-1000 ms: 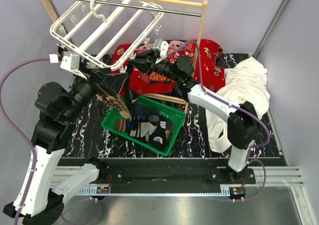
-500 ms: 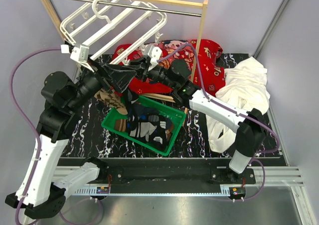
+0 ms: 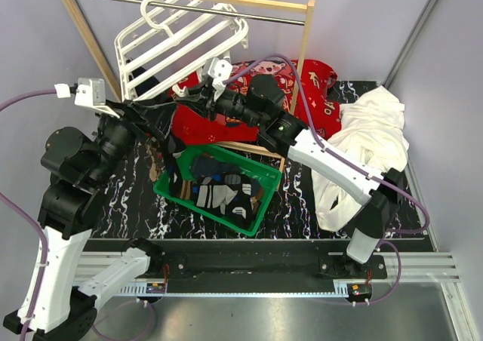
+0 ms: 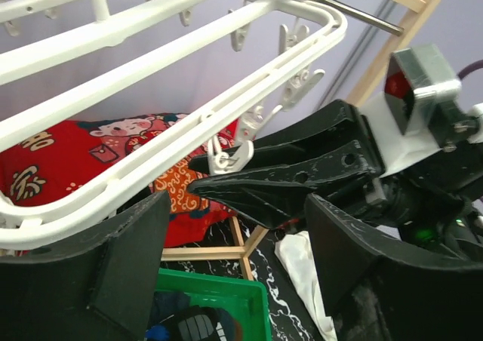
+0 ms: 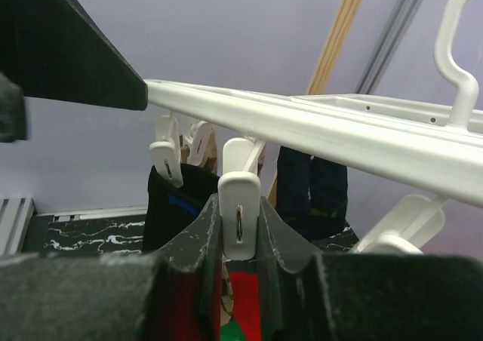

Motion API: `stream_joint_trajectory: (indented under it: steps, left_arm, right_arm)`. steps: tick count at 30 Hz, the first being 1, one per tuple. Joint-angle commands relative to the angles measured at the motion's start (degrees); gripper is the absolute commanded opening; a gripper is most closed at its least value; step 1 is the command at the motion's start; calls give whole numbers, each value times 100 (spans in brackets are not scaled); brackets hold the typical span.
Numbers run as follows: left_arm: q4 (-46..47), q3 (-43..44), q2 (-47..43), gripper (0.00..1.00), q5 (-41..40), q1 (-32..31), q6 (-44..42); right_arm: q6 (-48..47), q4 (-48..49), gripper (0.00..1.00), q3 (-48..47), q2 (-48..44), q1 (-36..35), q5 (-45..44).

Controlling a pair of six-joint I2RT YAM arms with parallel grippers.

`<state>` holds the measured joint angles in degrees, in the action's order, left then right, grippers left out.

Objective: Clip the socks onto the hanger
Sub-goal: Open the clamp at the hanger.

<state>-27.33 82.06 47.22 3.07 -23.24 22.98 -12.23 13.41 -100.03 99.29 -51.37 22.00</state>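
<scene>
Hanger, top view: hooked over the rod of the wooden rack, tilted, with its slats and long axis running lower left to upper right. Loose socks lie in the green basket below. Both grippers meet under its near edge, the left gripper and the right gripper — their fingers are unclear here.

Left wrist view: its own fingers stand wide apart with nothing between them. The right fingers taper together at a clip under the rail.

Right wrist view: fingers pinch that clip from both sides — dark socks already hang behind.
</scene>
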Motion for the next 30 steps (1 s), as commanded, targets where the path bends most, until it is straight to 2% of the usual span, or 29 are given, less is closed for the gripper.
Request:
stream_joint_trajectory:
  steps: [1,4,12,30]
  left_arm:
    - [228,91,147,71,-413,4,-198]
    - [438,38,235,65,-333,4,-224]
    - [931,-32,331,63,27,4,-119]
    - [730,-6,674,54,-289,4,136]
  right_arm:
    - [-25,-575,10,-675,47,-92,147]
    - [-34,-725,10,-781,91,-110,85]
    - [-60,-857,10,-922,179,-145,-38]
    - [-210,-1025,10,-1080,179,-259,-11]
